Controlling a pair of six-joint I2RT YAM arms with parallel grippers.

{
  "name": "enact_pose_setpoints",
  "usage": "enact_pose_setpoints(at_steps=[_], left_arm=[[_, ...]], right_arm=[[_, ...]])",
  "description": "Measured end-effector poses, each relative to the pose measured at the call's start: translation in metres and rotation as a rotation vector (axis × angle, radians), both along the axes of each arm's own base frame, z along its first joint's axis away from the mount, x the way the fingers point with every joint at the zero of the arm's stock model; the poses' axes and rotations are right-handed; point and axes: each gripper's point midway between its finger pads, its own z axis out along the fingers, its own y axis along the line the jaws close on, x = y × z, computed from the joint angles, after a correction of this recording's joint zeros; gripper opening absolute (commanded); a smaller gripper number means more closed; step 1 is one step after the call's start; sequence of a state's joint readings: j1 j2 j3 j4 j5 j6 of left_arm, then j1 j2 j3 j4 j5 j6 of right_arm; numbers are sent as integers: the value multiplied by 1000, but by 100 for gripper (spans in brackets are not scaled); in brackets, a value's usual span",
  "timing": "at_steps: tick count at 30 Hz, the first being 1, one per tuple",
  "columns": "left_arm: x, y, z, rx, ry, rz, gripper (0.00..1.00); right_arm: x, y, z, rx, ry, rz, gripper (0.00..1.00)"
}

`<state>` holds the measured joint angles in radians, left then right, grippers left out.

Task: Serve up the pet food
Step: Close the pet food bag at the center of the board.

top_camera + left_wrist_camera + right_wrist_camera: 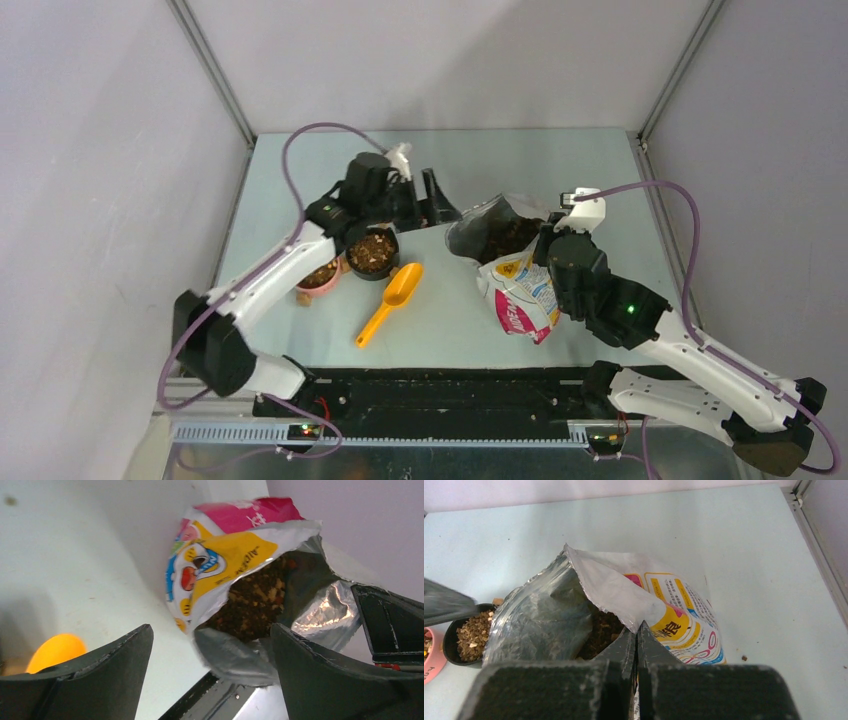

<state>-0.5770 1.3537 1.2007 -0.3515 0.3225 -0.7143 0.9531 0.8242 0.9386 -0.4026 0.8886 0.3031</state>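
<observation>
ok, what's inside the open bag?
Brown kibble shows through the mouth of the bag. How deep it goes is hidden by the foil walls and by the right end effector pinching the rim.

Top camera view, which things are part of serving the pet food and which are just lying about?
Job: pet food, printed bag, black bowl, pink bowl, yellow scoop.
Lying about: tan bit beside the pink bowl, crumb right of the bag.

The bag [220,565] lies just ahead of my left gripper's [211,630] jaws, pet food [255,600] inside it. Its rim sits between my right gripper's [636,630] closed jaws. Left of those jaws stands a filled bowl [373,275], with the scoop [392,297] beside it.
</observation>
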Motion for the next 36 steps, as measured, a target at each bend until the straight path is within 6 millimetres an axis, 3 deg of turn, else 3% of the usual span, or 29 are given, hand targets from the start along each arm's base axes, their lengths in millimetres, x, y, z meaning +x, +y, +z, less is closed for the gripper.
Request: enact_pose_setpoints(at_steps=[5,7,10,11,13,19,23,30,36], left_arm=[[0,-46,-16,-1,55,-131,84],[-3,-59,-27,-2,81,-174,77],[-12,-71,-44,6,128,-220,39],[-14,-73,-48,12,139,-227,15],[-19,-76,-55,30,154,-234,2],[-27,-71,-61,124,114,-204,0],[-54,-70,-52,176,46,-195,0],[-130,-60,-42,130,-18,-211,0],[-134,-72,-28,74,-45,-148,0]], right_arm=[[0,1,0,4,2,9,0],[0,2,0,5,3,12,0],[0,2,0,5,3,12,0],[0,2,0,5,3,12,0],[0,2,-1,3,4,12,0],[1,10,-2,3,8,39,0],[5,25,-3,3,14,106,0],[6,87,-3,97,42,440,0],[2,132,-10,169,109,709,0]])
